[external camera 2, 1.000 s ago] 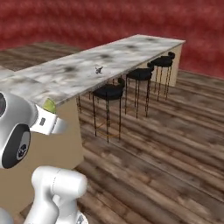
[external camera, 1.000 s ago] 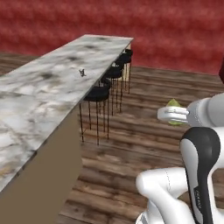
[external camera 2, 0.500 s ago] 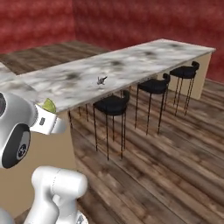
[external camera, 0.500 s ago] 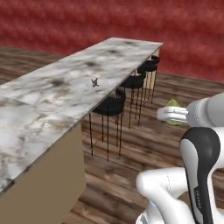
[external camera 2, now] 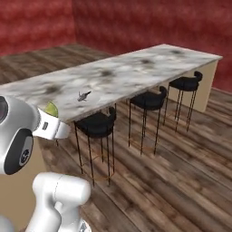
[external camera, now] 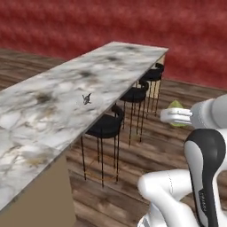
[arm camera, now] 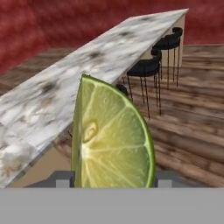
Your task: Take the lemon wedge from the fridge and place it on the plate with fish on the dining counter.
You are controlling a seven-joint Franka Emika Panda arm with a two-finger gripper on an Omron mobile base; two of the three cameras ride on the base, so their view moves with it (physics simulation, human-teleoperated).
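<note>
Simulated kitchen w/ red walls and wood floor. In the hand view a yellow-green lemon wedge (arm camera: 111, 140) fills the centre, clamped upright between the finger tips of the gripper (arm camera: 113, 178). In the left base view the wedge sits at right centre, off the counter and above the floor. A long marble dining counter (external camera: 53, 111) runs diagonally, black bar stools (external camera: 105, 126) tucked beneath. Mid-slab lies a small dark fish (external camera: 86, 99); its pale plate is prob. there but too faint to confirm. Step in hand: carrying the wedge to the plate. Next: reach over the slab, lower, let go.
</note>
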